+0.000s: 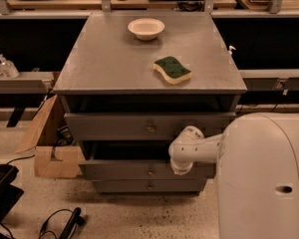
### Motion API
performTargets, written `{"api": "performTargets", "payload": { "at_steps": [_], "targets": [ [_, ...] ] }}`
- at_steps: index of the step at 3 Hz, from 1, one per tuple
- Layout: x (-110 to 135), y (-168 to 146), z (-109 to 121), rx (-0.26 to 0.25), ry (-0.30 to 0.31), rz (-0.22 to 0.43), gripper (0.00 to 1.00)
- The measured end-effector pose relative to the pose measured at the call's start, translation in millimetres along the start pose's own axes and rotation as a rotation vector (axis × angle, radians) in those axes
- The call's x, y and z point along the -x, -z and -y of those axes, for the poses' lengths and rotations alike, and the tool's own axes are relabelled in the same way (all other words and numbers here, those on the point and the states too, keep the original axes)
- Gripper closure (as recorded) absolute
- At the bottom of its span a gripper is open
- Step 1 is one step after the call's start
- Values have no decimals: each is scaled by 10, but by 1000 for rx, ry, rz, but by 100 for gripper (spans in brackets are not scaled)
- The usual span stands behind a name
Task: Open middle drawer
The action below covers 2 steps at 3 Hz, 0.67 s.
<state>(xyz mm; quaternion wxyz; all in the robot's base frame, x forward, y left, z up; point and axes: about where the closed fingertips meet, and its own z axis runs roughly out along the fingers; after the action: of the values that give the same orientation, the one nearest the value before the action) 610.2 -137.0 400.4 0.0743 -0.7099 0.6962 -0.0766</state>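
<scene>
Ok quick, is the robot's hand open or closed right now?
Gripper: cannot be told. It is at the front of the middle drawer, to the right of its knob.

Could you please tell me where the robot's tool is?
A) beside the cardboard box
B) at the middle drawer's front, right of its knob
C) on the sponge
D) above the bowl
B: the tool sits against the middle drawer, right of its knob, well below the bowl and sponge on the cabinet top.
</scene>
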Motion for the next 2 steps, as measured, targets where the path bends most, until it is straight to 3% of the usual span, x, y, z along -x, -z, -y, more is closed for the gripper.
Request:
{"api": "performTargets", "payload": {
  "at_steps": [2],
  "targets": [
    [0,2,0,0,0,0,100]
  ]
}}
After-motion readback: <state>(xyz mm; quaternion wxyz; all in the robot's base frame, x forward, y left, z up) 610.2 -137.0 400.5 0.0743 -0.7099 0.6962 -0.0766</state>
